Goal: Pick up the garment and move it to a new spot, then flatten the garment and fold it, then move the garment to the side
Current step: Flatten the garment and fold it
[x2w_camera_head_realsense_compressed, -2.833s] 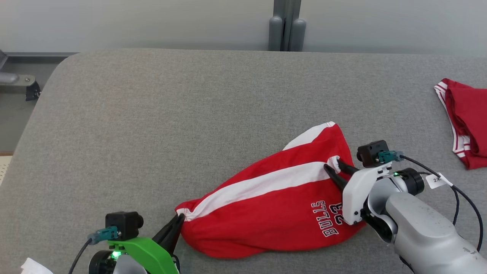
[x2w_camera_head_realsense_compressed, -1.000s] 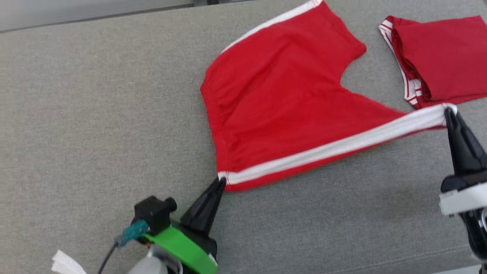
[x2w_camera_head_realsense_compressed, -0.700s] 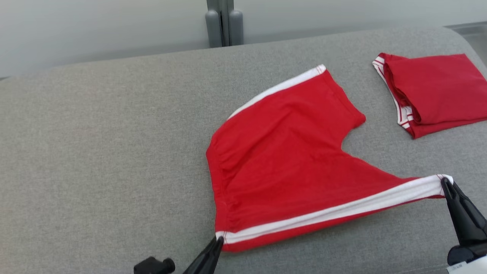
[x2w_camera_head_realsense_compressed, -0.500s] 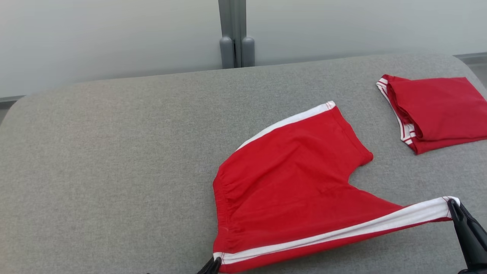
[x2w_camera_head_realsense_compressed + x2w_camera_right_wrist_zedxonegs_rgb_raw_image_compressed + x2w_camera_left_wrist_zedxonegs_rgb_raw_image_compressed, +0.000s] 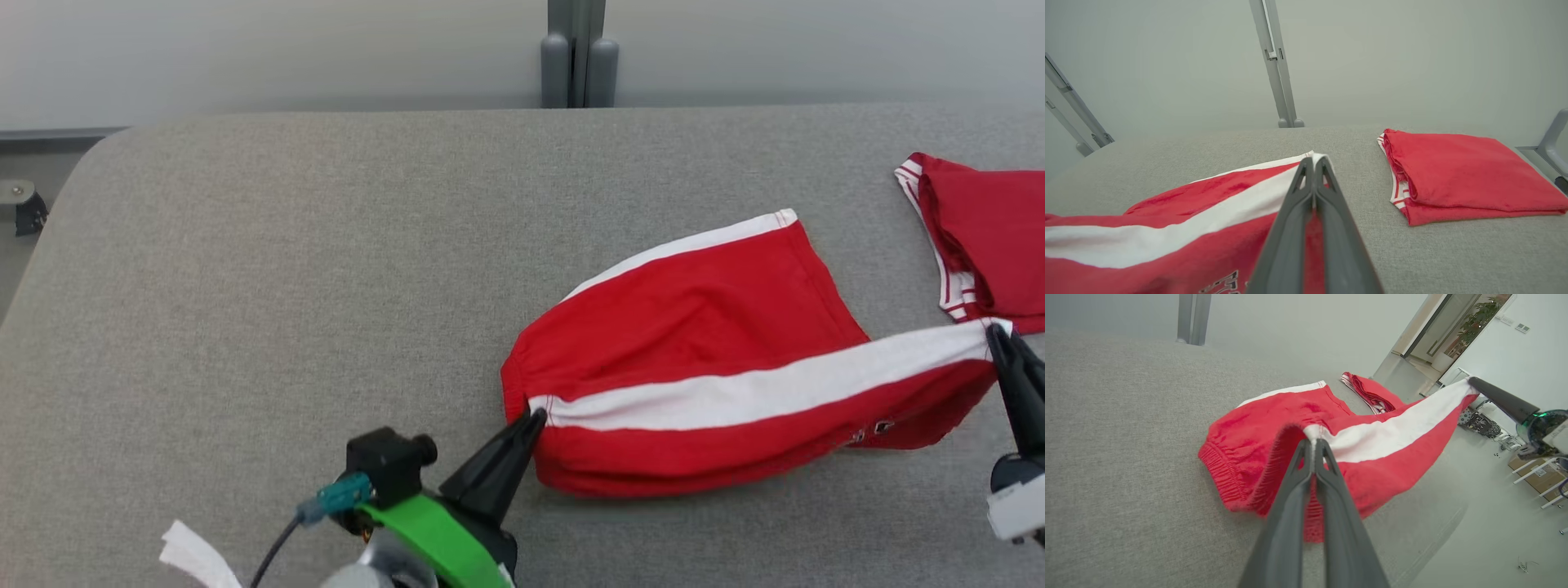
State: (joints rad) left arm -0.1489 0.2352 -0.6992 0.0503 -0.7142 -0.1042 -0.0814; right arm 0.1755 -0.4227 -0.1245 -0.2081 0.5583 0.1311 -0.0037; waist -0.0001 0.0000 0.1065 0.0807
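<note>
The garment (image 5: 702,327) is a pair of red shorts with a white side stripe, lying on the grey table at centre right in the head view. My left gripper (image 5: 535,416) is shut on its waistband corner at the stripe's left end. My right gripper (image 5: 996,333) is shut on the stripe's other end, at the leg hem. The held edge is lifted and stretched between both grippers and hangs over the rest of the shorts. In the left wrist view the fingers (image 5: 1311,446) pinch the elastic waistband (image 5: 1224,473). In the right wrist view the fingers (image 5: 1314,163) clamp the white hem corner.
A second red garment (image 5: 988,237), folded, lies at the table's right edge, close beyond my right gripper; it shows as a neat stack (image 5: 1453,171) in the right wrist view. The grey table (image 5: 286,269) stretches bare to the left. A grey post (image 5: 578,57) stands behind it.
The held striped edge was pulled out toward me with the shorts spread flat; now it is carried back over the shorts, doubling them. The head camera has also shifted.
</note>
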